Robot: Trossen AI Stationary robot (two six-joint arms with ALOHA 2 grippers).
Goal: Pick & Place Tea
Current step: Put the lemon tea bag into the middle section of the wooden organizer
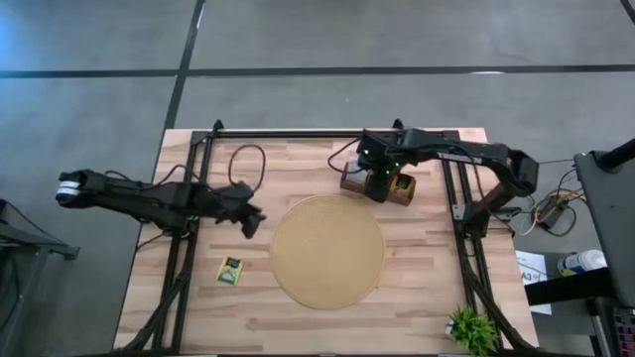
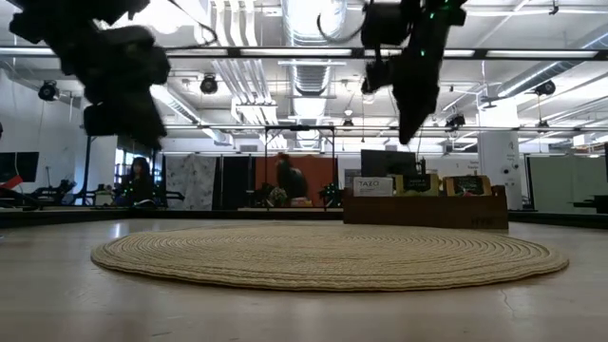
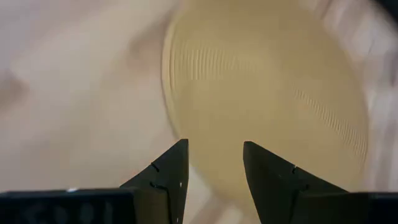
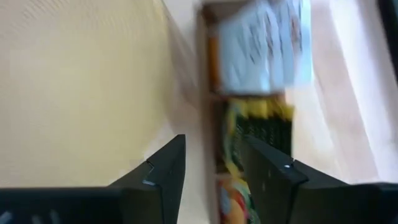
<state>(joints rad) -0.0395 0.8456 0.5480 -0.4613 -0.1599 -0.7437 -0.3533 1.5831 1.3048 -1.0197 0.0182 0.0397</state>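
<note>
One yellow-green tea sachet lies at the mat's eight o'clock; the left pincer, fingers apart, should descend squarely over it. The right pincer, fingers apart, hovers over the wooden tea box at one o'clock.

A large open lab or workshop hall is shown. In the low view, exposed ducts and pipes are seen under a high ceiling, with screens, partitions and a seated person beyond the tabletop. From above, a grey concrete floor with dark lines, a black frame and loose cables are seen.
</note>
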